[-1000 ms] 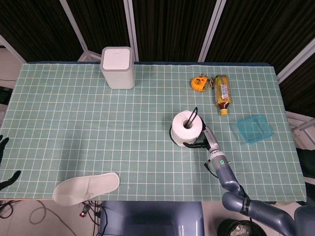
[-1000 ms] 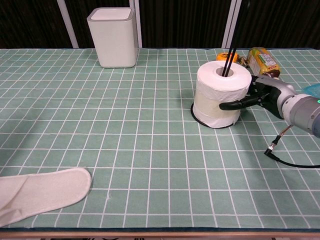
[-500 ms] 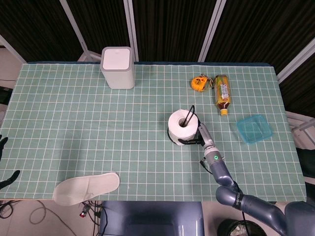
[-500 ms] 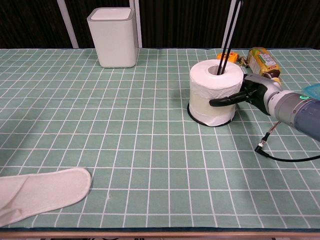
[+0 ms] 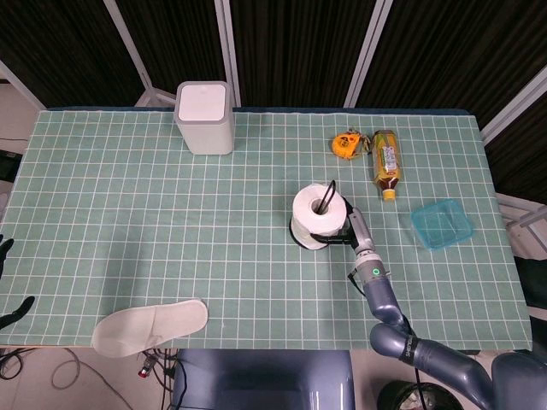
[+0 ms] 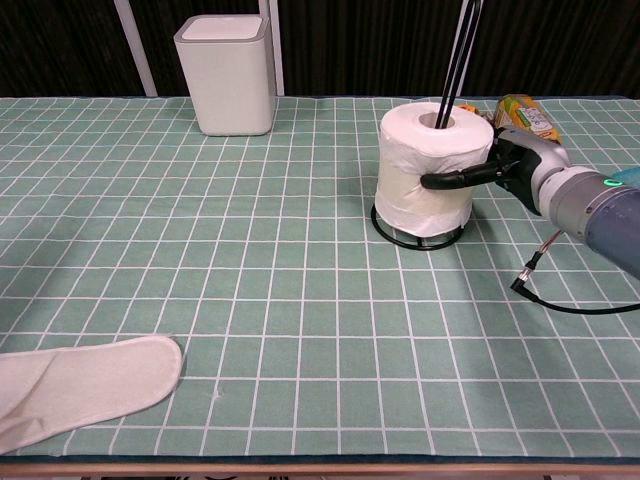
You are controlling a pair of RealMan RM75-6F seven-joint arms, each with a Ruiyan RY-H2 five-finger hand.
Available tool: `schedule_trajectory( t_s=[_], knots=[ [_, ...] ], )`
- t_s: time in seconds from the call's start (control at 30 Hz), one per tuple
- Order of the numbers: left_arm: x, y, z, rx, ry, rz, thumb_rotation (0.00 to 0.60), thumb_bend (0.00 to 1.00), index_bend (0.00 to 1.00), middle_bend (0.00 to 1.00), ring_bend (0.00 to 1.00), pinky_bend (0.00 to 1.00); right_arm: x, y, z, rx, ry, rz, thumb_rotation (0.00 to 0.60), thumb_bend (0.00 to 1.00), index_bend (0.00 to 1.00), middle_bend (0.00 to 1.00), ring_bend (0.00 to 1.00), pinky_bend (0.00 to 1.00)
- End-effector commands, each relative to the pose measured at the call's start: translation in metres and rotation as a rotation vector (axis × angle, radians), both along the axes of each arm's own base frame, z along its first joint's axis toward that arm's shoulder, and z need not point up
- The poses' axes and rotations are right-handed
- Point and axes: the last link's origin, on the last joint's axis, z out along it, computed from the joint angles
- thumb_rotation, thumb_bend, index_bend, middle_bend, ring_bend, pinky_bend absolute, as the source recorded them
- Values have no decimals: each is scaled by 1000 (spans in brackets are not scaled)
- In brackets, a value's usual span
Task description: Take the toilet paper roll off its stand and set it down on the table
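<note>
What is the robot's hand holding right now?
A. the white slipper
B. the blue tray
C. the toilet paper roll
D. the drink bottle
C: the right hand has its fingers wrapped against the side of the toilet paper roll, which sits around the black stand, while the other things lie apart from the hand.

Right hand (image 6: 510,165) with black fingers, grey metal wrist, small green light, thin black cable trailing, blue-grey arm segments.
</note>
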Motion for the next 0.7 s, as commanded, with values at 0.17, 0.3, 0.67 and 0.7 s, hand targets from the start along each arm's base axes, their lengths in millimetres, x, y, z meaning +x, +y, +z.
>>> schedule_trajectory(
  t_s=[0.17,0.3,0.67,0.7],
  knots=[
    [0,-1,1,1,-4,-3,600,176,43,0,0,14,18,-5,56,-73,-33,76,600,0,265,288,262,0],
    [1,-1,0,-1,-3,-7,600,176,43,0,0,14,34,-8,103,-117,-26,130,600,0,265,288,262,0],
    [3,-1,-2,-5,5,-9,600,176,43,0,0,14,67,-4,238,-293,26,197,600,0,265,288,262,0],
    [3,-1,-3,-5,6,-10,600,175,43,0,0,15,68,-2,247,-299,31,197,600,0,265,288,262,0]
  ],
)
